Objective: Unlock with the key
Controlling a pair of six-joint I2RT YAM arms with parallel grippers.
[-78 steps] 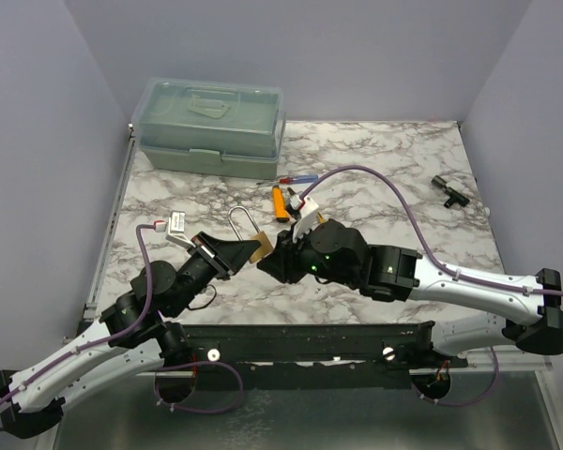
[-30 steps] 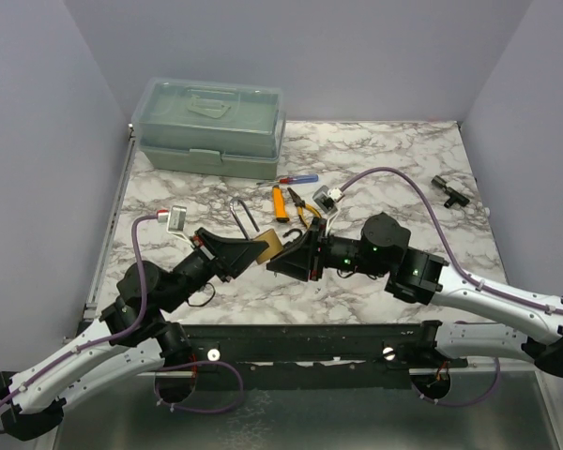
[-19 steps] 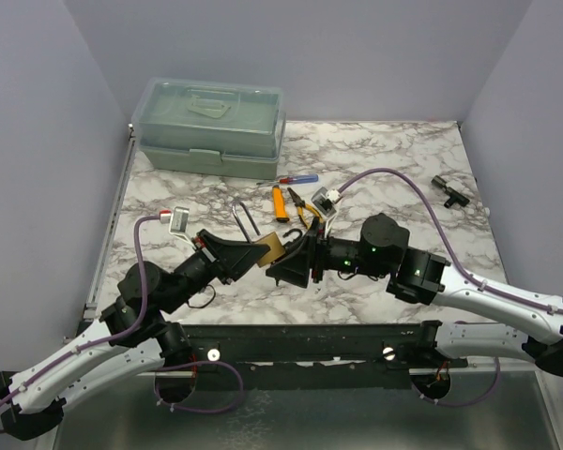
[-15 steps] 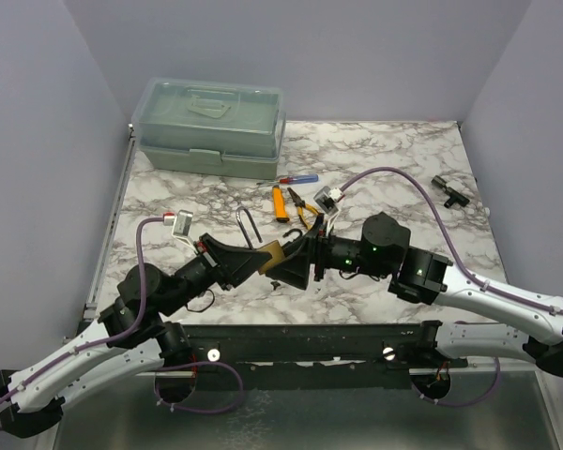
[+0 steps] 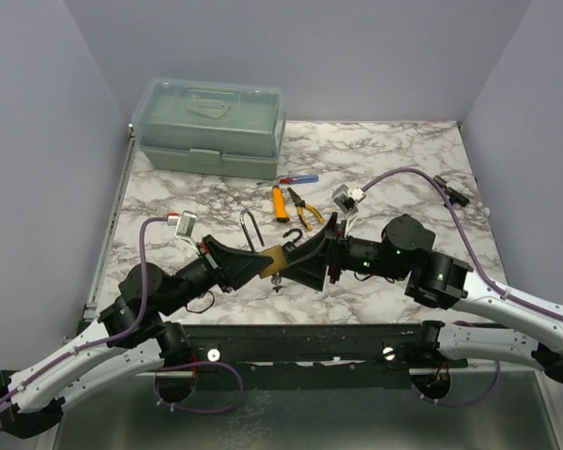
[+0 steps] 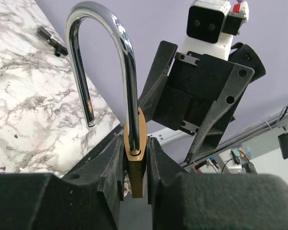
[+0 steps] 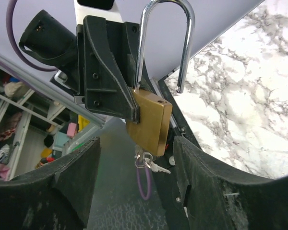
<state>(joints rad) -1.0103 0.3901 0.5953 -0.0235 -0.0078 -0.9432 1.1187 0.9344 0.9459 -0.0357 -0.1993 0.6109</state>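
Currently: left fingers (image 5: 259, 264) closed on the brass body of the padlock (image 5: 275, 258), pinching it from both flat sides and holding it off the bench (image 5: 403, 159), near the front edge, shackle up. Shackle (image 6: 105, 62) open: one leg seated in the body, the other leg's end hanging free above it. Keys (image 7: 147, 161) dangle from the underside of the body. I cannot tell whether the brass face carries a stamp. Right fingers (image 5: 305, 258) spread wide, gripping nothing, facing the padlock from just beside it. Farther back on the bench: green translucent toolbox (image 5: 211, 127), lid shut; yellow-handled pliers (image 5: 305, 208); red-and-blue screwdriver (image 5: 297, 178).
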